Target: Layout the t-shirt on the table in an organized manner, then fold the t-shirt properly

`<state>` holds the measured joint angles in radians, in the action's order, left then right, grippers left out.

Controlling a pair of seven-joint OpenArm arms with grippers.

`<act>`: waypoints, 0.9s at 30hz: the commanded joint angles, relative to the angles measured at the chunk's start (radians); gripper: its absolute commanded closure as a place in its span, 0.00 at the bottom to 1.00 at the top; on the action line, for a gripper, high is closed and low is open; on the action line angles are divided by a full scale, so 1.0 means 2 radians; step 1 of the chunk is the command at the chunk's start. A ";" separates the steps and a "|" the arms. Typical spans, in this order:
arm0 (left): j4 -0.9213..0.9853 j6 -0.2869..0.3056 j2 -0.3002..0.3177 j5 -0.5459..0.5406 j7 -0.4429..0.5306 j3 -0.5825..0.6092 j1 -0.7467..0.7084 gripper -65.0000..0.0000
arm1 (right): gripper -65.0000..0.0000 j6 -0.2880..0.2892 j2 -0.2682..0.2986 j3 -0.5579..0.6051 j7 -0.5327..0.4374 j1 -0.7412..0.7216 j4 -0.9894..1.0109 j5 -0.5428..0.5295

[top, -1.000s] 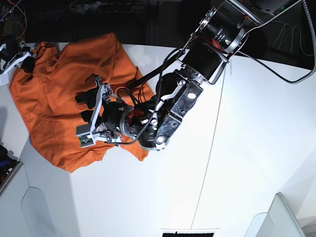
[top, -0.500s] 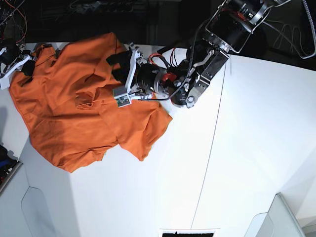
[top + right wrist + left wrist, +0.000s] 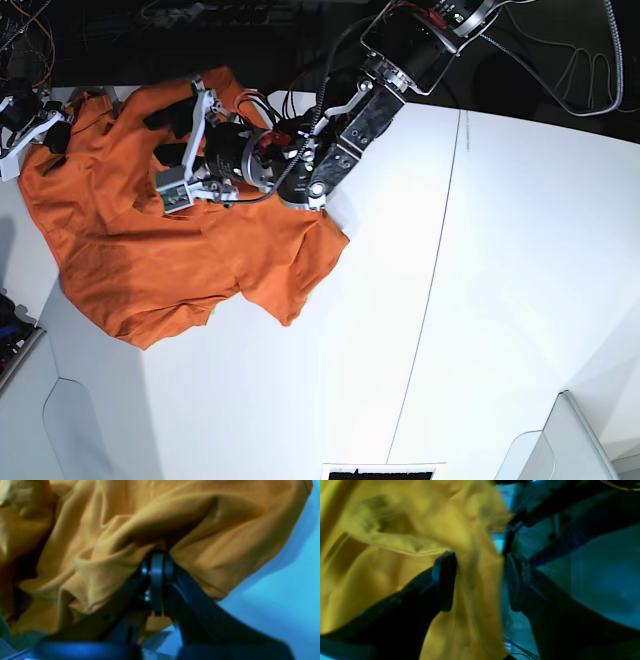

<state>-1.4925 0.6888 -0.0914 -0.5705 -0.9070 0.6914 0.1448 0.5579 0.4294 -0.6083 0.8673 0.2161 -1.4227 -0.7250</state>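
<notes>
The orange t-shirt [image 3: 150,250] lies crumpled on the left part of the white table [image 3: 500,250]. My left gripper [image 3: 165,145] hovers open over the shirt's upper middle, near the far edge. In the left wrist view its gripper [image 3: 481,580] has blurred t-shirt [image 3: 395,555] fabric hanging between and behind the two black fingers [image 3: 445,580], with no grip on it. My right gripper [image 3: 45,135] is at the shirt's far left corner. The right wrist view shows that gripper [image 3: 157,562] shut on a bunched fold of the t-shirt [image 3: 175,530].
A thin dark seam [image 3: 440,280] crosses the table. Dark clutter and cables [image 3: 590,70] line the far edge. A pale moulded part [image 3: 565,440] sits at the bottom right corner, and a printed marker [image 3: 385,470] lies at the front edge.
My left arm has swung from the shirt's lower middle up to the far edge, then left over its upper part, uncovering the lower right sleeve. The right gripper has kept its hold.
</notes>
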 commanded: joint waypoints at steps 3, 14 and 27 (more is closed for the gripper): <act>-0.009 0.005 -0.016 0.026 0.009 0.052 0.007 0.48 | 1.00 -0.001 0.008 -0.002 0.014 -0.001 -0.004 0.006; -0.012 -0.025 -0.015 0.050 0.028 0.055 0.012 0.48 | 1.00 -0.001 0.008 -0.002 0.003 -0.001 -0.004 0.005; -0.029 -0.052 -0.033 0.084 0.080 -0.035 0.012 0.48 | 1.00 -0.001 0.008 -0.002 0.004 -0.001 -0.004 0.005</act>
<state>-1.5364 0.5827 -0.1360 -0.3798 -0.7727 0.6209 0.1490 0.5579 0.4297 -0.6083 0.8680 0.2157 -1.4227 -0.7246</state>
